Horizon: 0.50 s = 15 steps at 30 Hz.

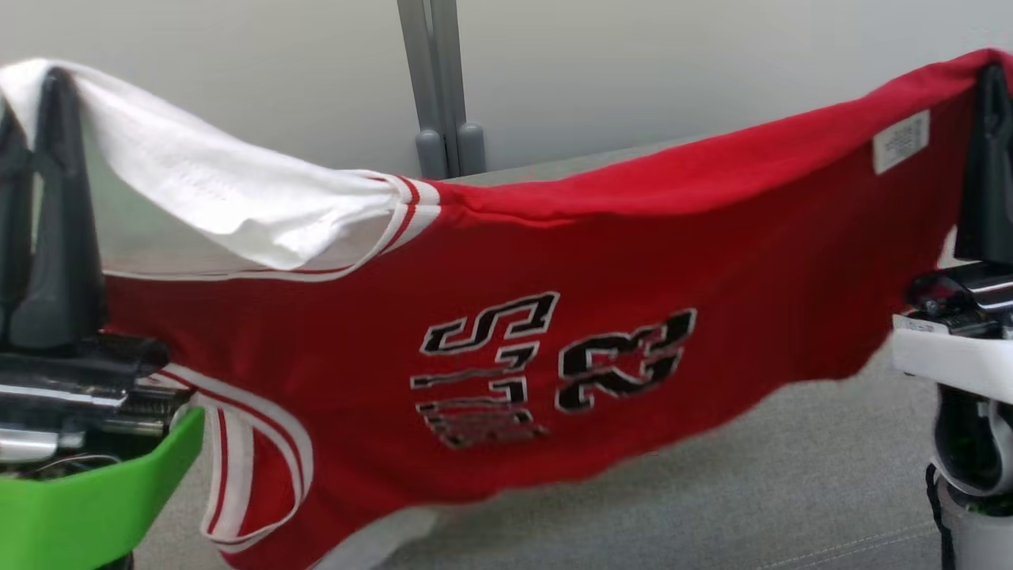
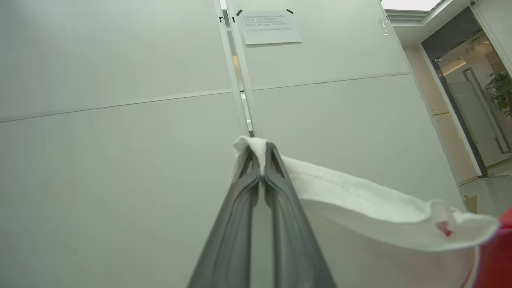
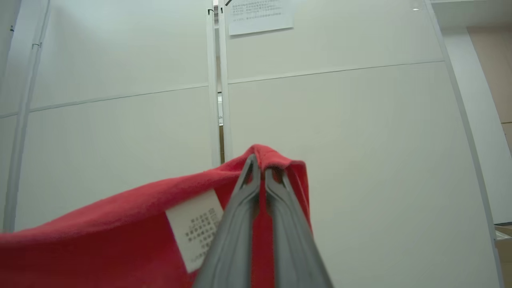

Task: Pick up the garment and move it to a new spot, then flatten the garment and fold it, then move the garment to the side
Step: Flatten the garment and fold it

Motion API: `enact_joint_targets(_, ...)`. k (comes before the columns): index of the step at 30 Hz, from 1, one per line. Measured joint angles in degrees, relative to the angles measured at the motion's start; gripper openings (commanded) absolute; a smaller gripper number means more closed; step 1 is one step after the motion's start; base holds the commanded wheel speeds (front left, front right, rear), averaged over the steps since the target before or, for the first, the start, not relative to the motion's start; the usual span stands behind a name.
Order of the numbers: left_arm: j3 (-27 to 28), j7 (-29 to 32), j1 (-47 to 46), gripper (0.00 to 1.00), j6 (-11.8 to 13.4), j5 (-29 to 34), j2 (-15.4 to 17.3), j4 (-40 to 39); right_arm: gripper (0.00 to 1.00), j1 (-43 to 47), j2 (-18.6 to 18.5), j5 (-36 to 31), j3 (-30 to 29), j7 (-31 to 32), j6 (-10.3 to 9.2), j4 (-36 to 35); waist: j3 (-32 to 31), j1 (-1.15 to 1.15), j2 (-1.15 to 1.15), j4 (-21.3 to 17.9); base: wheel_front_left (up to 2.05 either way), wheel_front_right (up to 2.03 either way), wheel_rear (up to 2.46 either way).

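- The garment (image 1: 554, 261) is a red jersey with a white sleeve and red-and-white striped trim. It hangs in the air as a sheet, stretched between the two grippers in front of the robot.
- Its long axis runs side to side across the head view. The white sleeve end is at the robot's left, and the red end with a white label (image 1: 901, 141) is at its right.
- The top edge is about level at both ends and sags in the middle. The black-and-white lettering (image 1: 546, 364) faces the robot and sits askew, not upright.
- The lower edge slopes, high on the right and well clear of the grey surface (image 1: 791, 475). On the left it hangs low, and I cannot tell whether it touches.
- Bare surface shows under and to the right of the cloth. Behind it are a pale wall panel (image 1: 237, 71) and a grey post (image 1: 435, 79).
- The left gripper (image 1: 36, 95) points up, its jaws pinched on the tip of the white sleeve, which folds over the fingertips in the left wrist view (image 2: 260, 150).
- The right gripper (image 1: 993, 75) also points up, its jaws pinched on the red corner just beside the label (image 3: 196, 228), with cloth draped over the tips (image 3: 259, 164).
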Motion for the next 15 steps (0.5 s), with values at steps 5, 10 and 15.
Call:
enact_joint_targets(5,1.23,4.05,-3.36,0.0,-0.21,0.36,1.94,-4.48,0.0,2.01,0.58,-1.58,-2.14,3.87,0.0,-9.51,0.4,0.0,0.0,-0.25,0.0,0.0,0.0)
enact_joint_targets(10,0.18,5.49,-4.09,0.0,-0.16,-1.51,0.99,-2.44,0.0,3.51,1.13,-1.93,-3.16,7.03,0.0,-9.42,1.64,0.0,0.0,-0.16,0.0,0.0,0.0)
enact_joint_targets(15,-1.22,4.86,-6.02,0.0,-1.03,-4.87,-0.77,4.83,0.0,1.79,1.81,-0.04,-1.87,8.39,0.0,-2.81,4.68,0.0,0.0,0.22,0.0,0.0,0.0)
